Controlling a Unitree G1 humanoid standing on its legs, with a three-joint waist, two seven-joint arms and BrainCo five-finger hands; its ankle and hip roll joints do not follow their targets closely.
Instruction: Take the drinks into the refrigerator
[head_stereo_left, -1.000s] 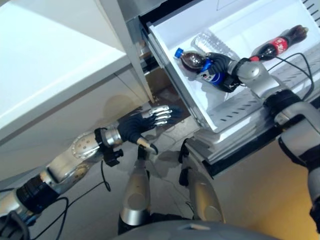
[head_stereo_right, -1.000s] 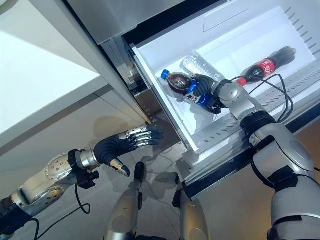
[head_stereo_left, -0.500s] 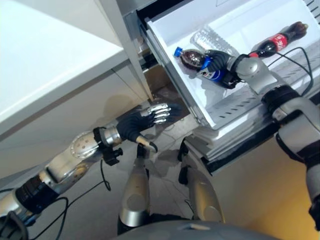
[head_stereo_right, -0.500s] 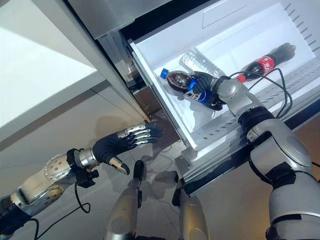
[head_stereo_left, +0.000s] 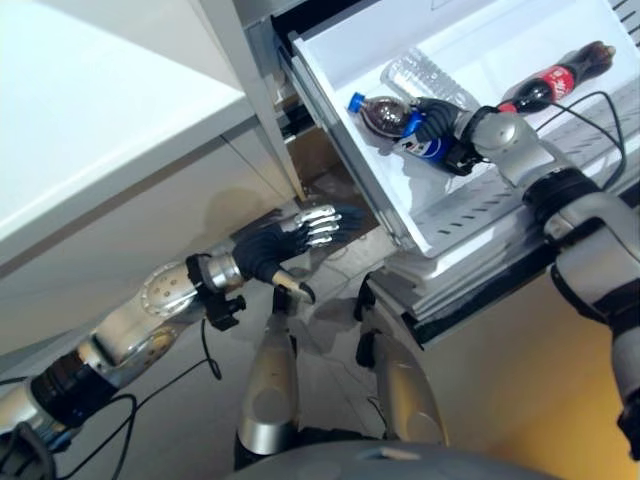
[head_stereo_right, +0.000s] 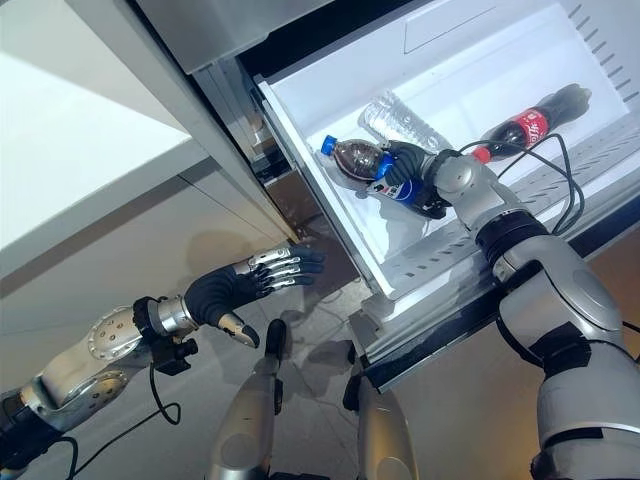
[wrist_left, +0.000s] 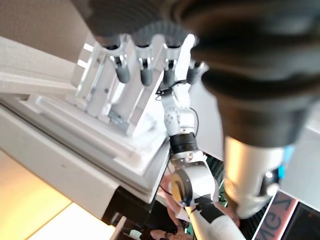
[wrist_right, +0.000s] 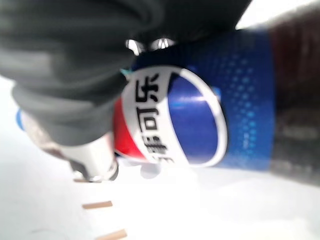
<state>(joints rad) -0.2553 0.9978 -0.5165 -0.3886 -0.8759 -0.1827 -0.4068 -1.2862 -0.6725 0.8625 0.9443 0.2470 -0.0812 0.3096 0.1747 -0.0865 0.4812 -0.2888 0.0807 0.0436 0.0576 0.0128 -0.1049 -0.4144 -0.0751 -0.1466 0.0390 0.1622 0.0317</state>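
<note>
This looks like a kitchen area, possibly set up in a test room. A refrigerator (head_stereo_right: 300, 30) with a grey metal front stands at the far side, and its white drawer (head_stereo_right: 330, 170) is pulled out on slide rails. Three drinks lie inside the drawer: a dark cola bottle with a blue cap and blue label (head_stereo_right: 372, 166), a clear water bottle (head_stereo_right: 400, 120) just beside it, and a cola bottle with a red label (head_stereo_right: 525, 125) farther right. To the left of the refrigerator runs a white cabinet (head_stereo_right: 70, 130) with flat pale fronts below its top. The floor (head_stereo_right: 200, 390) underneath is smooth and grey.
</note>
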